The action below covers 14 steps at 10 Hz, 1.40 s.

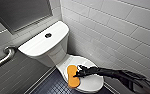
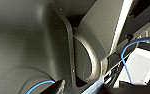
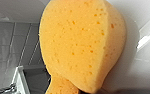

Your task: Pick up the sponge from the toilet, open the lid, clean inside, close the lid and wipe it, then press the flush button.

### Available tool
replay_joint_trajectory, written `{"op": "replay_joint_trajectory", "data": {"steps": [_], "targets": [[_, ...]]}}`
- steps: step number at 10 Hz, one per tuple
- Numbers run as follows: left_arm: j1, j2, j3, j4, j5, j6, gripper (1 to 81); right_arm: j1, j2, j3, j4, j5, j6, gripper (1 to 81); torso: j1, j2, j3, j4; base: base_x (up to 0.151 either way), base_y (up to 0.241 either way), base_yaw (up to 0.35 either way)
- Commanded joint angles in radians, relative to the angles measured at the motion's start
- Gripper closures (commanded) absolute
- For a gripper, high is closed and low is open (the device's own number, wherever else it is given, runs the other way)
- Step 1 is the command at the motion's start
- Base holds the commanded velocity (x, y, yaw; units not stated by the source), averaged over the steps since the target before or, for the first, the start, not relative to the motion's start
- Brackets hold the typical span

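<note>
Right claw (image 1: 78, 71): against the sponge (image 1: 72, 76) on the closed lid (image 1: 91, 83), lower centre of head view; grip cannot be told. Head view adds flush button (image 1: 48, 35), upper left; right wrist view, foam pores.

Glossy black arm (image 1: 111, 72), black hand (image 1: 77, 71), blue cables (image 2: 122, 56)

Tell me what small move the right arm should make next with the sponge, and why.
Probably a short lift, once the grip is sure. The right gripper is at the edge of the sponge, which is tilted up at the closed lid's left edge; the lid likely needs clearing before it can open.
</note>
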<state>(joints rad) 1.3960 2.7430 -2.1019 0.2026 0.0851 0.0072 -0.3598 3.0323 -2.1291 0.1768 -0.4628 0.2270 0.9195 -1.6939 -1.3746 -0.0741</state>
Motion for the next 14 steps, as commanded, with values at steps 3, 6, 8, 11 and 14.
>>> {"op": "replay_joint_trajectory", "data": {"steps": [3,6,8,11,14], "targets": [[0.027,-0.005,0.028,0.005,0.087,0.010,1.0,0.067,-0.159,0.160,0.007,-0.056,0.025,81.1,0.000,0.000,0.000,0.000,0.000,0.000,0.000],[0.027,-0.005,0.028,0.005,0.087,0.010,1.0,0.020,-0.293,0.268,0.004,-0.031,0.040,81.1,0.000,0.000,0.000,0.000,0.000,0.000,0.000],[0.027,-0.009,0.031,0.005,0.087,0.010,1.0,-0.037,-0.384,0.305,0.004,0.001,0.041,81.1,0.000,0.000,0.000,0.000,0.000,0.000,0.000],[0.025,-0.014,0.040,0.005,0.087,0.010,1.0,-0.094,-0.571,0.426,0.007,0.049,0.043,81.1,0.000,0.000,0.000,0.000,0.000,0.000,0.000],[0.024,-0.020,0.046,0.005,0.087,0.010,1.0,-0.149,-0.750,0.546,0.009,0.096,0.043,81.1,0.000,-0.001,0.000,0.000,0.000,0.000,0.000]]}}
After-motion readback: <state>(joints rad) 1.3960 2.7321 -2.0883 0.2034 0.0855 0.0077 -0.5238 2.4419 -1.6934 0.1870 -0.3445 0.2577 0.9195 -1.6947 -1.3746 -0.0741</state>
